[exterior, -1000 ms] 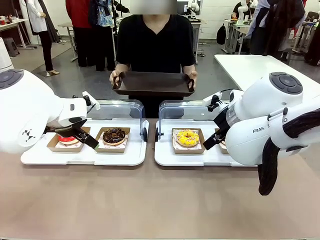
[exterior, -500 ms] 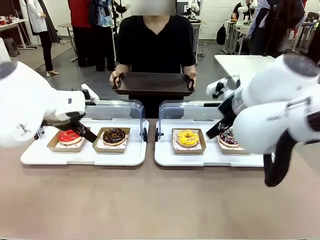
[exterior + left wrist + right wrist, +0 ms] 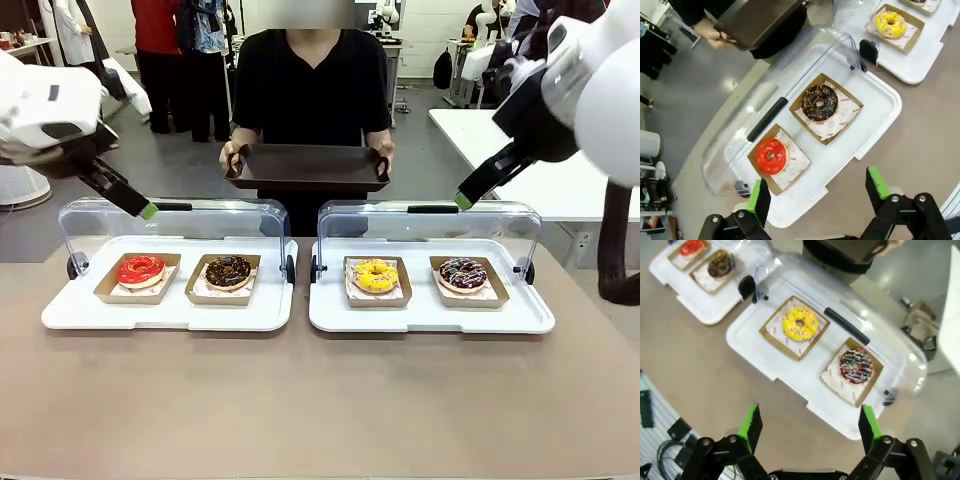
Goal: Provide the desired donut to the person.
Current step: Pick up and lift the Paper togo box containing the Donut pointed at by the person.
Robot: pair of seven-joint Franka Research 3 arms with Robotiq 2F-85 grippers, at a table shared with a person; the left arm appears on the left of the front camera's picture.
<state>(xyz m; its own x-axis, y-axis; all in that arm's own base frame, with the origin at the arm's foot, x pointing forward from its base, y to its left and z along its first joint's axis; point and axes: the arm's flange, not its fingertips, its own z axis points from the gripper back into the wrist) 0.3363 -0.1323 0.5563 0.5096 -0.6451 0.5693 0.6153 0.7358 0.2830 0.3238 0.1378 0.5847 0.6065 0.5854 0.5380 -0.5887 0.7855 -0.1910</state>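
The person (image 3: 310,90) in a black T-shirt stands at the far side holding a dark brown tray (image 3: 307,166) with both hands. Four donuts lie in paper boxes: red (image 3: 140,269), chocolate (image 3: 229,270), yellow (image 3: 376,275) and dark sprinkled (image 3: 462,272). My left gripper (image 3: 146,210) hangs high above the left lid, open and holding nothing (image 3: 818,192); below it lie the red donut (image 3: 771,156) and the chocolate one (image 3: 819,102). My right gripper (image 3: 463,200) hovers open above the right lid (image 3: 809,424), over the yellow donut (image 3: 800,324) and the sprinkled one (image 3: 856,366).
Two white serving trays (image 3: 170,315) (image 3: 430,318) stand side by side mid-table, their clear lids (image 3: 215,215) (image 3: 400,220) tipped open toward the person. The brown tabletop (image 3: 320,400) in front of them is bare. A white table (image 3: 520,135) stands at the back right.
Both arms have risen from low beside the trays to well above the lids, uncovering the red and the sprinkled donuts. The person and the brown tray have stayed put.
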